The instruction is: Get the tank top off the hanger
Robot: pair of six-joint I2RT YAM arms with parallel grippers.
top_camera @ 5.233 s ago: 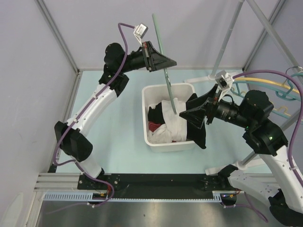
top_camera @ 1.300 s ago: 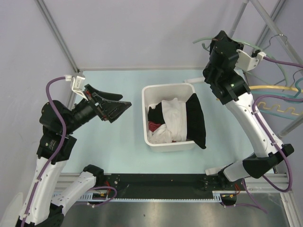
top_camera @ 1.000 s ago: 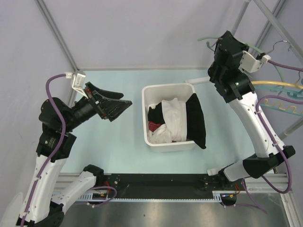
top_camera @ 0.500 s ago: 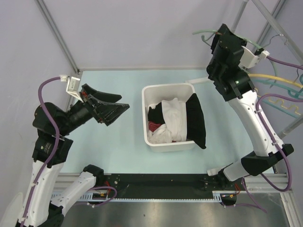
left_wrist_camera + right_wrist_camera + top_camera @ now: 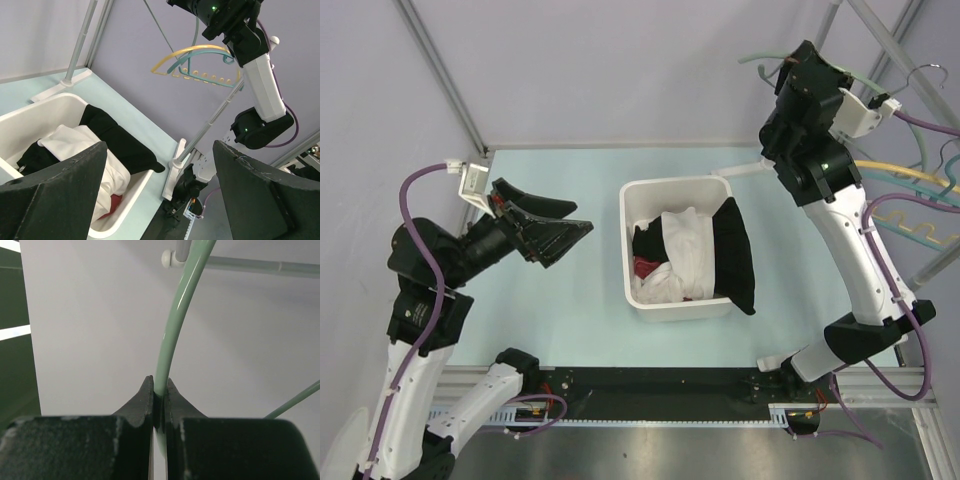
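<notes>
The black tank top (image 5: 736, 255) lies draped over the right rim of the white bin (image 5: 672, 185), off the hanger; the left wrist view shows the tank top (image 5: 118, 142) too. My right gripper (image 5: 783, 72) is raised high at the back right. It is shut on the pale green hanger (image 5: 173, 330), whose thin rod is pinched between the right gripper's (image 5: 159, 383) fingertips. A curve of the hanger (image 5: 757, 58) shows beside the wrist. My left gripper (image 5: 558, 236) hovers left of the bin, open and holding nothing, and in its own view the left gripper (image 5: 159, 146) points toward the bin.
White, black and red clothes fill the bin (image 5: 56, 103). A clothes rack at the right carries yellow and teal hangers (image 5: 905, 182); its pole and foot (image 5: 748, 168) stand behind the bin. The hangers (image 5: 200, 62) also show in the left wrist view. Enclosure walls close in all round.
Five seconds ago the left gripper held the hanger and the right was open by the tank top; now the right holds the hanger up by the rack. In the last second the left arm drew slightly left.
</notes>
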